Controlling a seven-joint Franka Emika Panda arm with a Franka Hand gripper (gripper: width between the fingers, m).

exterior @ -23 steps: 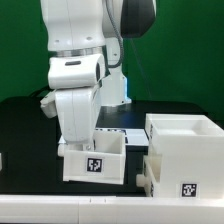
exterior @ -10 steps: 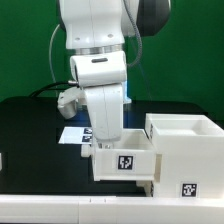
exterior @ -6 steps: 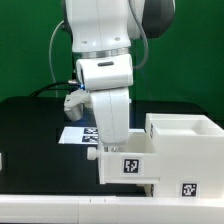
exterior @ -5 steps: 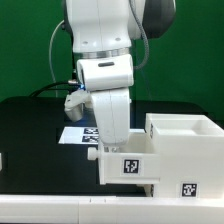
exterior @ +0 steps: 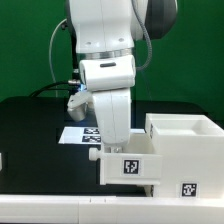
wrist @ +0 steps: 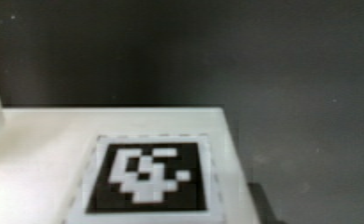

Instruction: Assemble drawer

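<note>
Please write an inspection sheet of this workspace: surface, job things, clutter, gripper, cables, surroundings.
Surface: black table top, white strip along the front edge.
Job's things: small white plastic open-topped tray with a black-and-white tag, at the arm; tall white boxy casing beside it on the exterior view's right, also tagged.
Clutter: flat white marker board behind the tray; otherwise nothing seen.
Gripper: at the tray wall in the exterior view; nearly closed, gripping the tray.
Cables: dark cable behind the arm.
Surroundings: green backdrop.
</note>
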